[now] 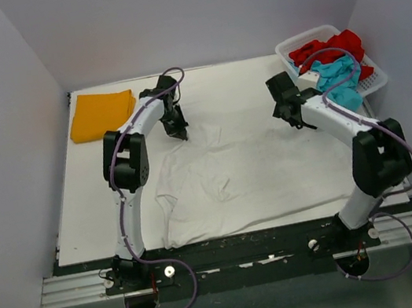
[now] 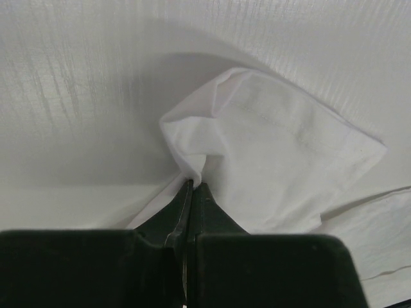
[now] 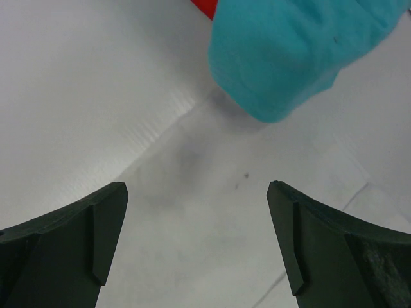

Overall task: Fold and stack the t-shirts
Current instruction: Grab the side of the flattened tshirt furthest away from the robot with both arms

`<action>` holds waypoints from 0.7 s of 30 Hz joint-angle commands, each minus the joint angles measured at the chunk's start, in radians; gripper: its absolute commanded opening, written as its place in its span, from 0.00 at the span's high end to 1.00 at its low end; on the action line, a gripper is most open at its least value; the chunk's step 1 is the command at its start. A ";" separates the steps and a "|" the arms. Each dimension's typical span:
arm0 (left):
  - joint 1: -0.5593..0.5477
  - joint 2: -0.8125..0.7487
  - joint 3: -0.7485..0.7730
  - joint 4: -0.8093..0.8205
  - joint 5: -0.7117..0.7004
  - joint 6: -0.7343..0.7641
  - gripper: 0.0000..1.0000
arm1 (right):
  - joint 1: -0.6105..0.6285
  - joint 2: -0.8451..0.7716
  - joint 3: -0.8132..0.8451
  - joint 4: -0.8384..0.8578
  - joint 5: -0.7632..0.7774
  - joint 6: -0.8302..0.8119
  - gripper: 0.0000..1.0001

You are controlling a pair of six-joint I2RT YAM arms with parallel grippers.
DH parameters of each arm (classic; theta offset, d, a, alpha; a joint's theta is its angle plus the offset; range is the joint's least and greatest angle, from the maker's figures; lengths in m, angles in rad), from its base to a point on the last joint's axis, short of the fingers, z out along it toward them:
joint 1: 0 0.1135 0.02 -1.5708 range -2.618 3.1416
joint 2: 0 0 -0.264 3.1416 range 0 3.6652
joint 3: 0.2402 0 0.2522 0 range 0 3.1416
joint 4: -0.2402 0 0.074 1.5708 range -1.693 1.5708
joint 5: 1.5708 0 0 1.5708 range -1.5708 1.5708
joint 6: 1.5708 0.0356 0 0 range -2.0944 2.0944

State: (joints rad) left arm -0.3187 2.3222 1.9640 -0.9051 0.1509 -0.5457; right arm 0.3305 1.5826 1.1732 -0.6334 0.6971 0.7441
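A white t-shirt (image 1: 249,170) lies spread and wrinkled in the middle of the table. My left gripper (image 1: 181,133) is at its far left corner. In the left wrist view that gripper (image 2: 192,186) is shut on a pinch of the white t-shirt (image 2: 276,160), whose hemmed edge bunches up beyond the tips. A folded orange-yellow t-shirt (image 1: 101,114) rests at the back left. My right gripper (image 1: 293,119) hovers open over the far right part of the white shirt. The right gripper (image 3: 196,186) holds nothing, and a teal t-shirt (image 3: 289,51) hangs just ahead of it.
A white lattice basket (image 1: 305,37) stands at the back right corner with a red t-shirt (image 1: 327,47) and the teal t-shirt (image 1: 336,79) spilling over its near side. Grey walls close in the table on three sides.
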 commanded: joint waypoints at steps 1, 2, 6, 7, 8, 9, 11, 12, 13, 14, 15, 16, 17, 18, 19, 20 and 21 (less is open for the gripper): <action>0.018 -0.058 -0.026 0.054 0.051 0.021 1.00 | -0.060 0.214 0.176 -0.052 0.073 -0.005 0.01; 0.018 -0.055 -0.022 0.052 0.053 0.023 1.00 | -0.074 0.266 0.214 -0.054 0.073 -0.010 0.02; 0.018 -0.052 -0.030 0.053 0.056 0.020 1.00 | -0.099 0.420 0.319 -0.048 0.106 -0.016 0.05; 0.018 -0.056 -0.040 0.061 0.056 0.020 1.00 | -0.105 0.457 0.347 -0.053 0.103 -0.017 0.06; 0.019 -0.059 -0.047 0.068 0.054 0.020 1.00 | -0.108 0.482 0.362 -0.054 0.110 -0.014 0.07; 0.020 -0.060 -0.050 0.073 0.052 0.020 1.00 | -0.111 0.506 0.377 -0.053 0.119 -0.014 0.07; 0.023 -0.056 -0.048 0.071 0.056 0.020 1.00 | -0.118 0.544 0.391 -0.056 0.141 -0.011 0.08; 0.024 -0.056 -0.047 0.070 0.058 0.021 1.00 | -0.121 0.555 0.393 -0.056 0.152 -0.010 0.09; 0.024 -0.056 -0.046 0.070 0.058 0.021 1.00 | -0.127 0.567 0.392 -0.058 0.165 -0.006 0.09; 0.024 -0.056 -0.047 0.069 0.057 0.021 1.00 | -0.133 0.572 0.385 -0.059 0.173 -0.003 0.11; 0.025 -0.057 -0.049 0.069 0.055 0.021 1.00 | -0.140 0.575 0.375 -0.057 0.172 -0.003 0.13; 0.026 -0.057 -0.052 0.070 0.053 0.021 1.00 | -0.143 0.576 0.362 -0.053 0.172 -0.002 0.14; 0.028 -0.058 -0.054 0.070 0.053 0.020 1.00 | -0.146 0.575 0.348 -0.047 0.174 -0.003 0.15; 0.030 -0.060 -0.058 0.073 0.056 0.019 1.00 | -0.149 0.573 0.331 -0.046 0.178 0.000 0.17; 0.032 -0.062 -0.060 0.077 0.055 0.017 1.00 | -0.151 0.571 0.318 -0.047 0.187 0.006 0.18; 0.033 -0.063 -0.062 0.077 0.057 0.016 1.00 | -0.153 0.568 0.302 -0.053 0.190 0.015 0.20; 0.035 -0.063 -0.063 0.077 0.056 0.016 1.00 | -0.157 0.561 0.292 -0.060 0.196 0.027 0.22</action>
State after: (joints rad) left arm -0.2947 2.3070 1.9217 -0.8440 0.1944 -0.5385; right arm 0.1955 2.1265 1.5265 -0.6510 0.8368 0.7357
